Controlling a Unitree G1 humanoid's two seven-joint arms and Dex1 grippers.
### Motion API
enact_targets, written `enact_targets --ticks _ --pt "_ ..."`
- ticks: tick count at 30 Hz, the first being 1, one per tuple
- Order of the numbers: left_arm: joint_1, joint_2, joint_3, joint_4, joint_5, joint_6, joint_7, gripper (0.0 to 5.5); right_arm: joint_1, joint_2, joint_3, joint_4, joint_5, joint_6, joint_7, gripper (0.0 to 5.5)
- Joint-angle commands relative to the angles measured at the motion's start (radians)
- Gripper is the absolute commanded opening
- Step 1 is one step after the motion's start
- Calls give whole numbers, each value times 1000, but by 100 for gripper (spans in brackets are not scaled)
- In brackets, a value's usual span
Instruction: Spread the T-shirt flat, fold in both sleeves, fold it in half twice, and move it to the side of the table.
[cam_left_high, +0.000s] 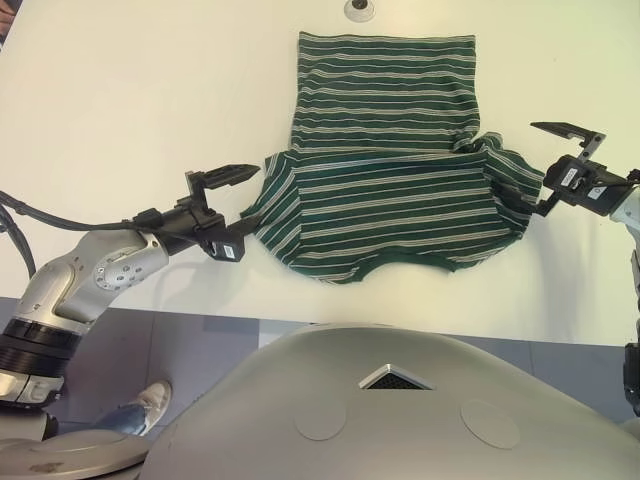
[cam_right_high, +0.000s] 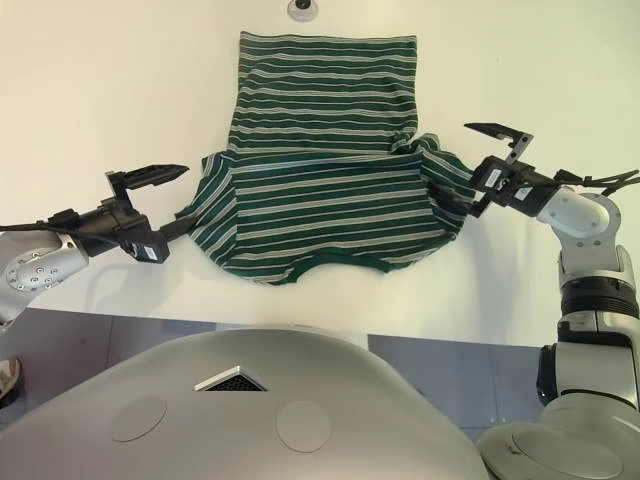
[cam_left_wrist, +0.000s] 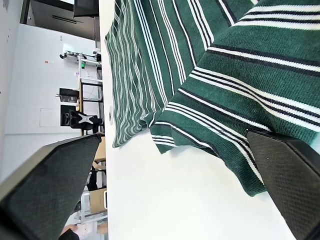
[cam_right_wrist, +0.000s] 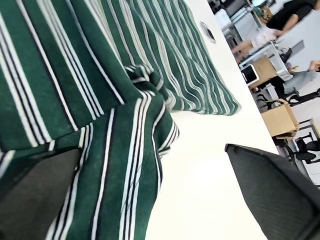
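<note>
T-shirt, green with pale stripes, lies mid-table on the white table. Hem points toward the far edge, neckline toward the near edge. The far half is flat. The near half is rumpled, with a ridge across the chest and the right sleeve bunched in against the body, so it is not yet fully spread.

Left tool sits at the left sleeve, fingers wide apart. Lower finger is at the sleeve's edge, upper finger clear above it. Nothing is clamped.

Right tool mirrors this at the right sleeve, also spread wide, with its lower finger against the crumpled cloth.

Judgement: the tools are set symmetrically at the two shoulders so that both sides can be pinched together and drawn outward, which would take out the ridge evenly. A one-sided pull would likely skew the shirt.

A round cable port sits just beyond the hem.
</note>
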Motion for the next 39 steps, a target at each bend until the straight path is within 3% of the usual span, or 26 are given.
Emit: enact_targets --ticks 1,16,20,28,39 --pt "36 0 -3 15 -8 -9 -46 534 94 -38 22 -35 37 -2 103 540" --pt "85 16 146 55 -62 -51 -50 534 242 -66 -35 -197 173 28 140 540" --pt "133 21 206 45 -181 -109 -68 534 248 -48 -81 -286 282 60 159 540" --pt "203 35 264 33 -421 -248 -158 534 243 -7 -111 -312 294 84 155 540" --pt "191 -4 257 132 -67 -205 -158 534 238 21 -150 -337 323 108 184 540"
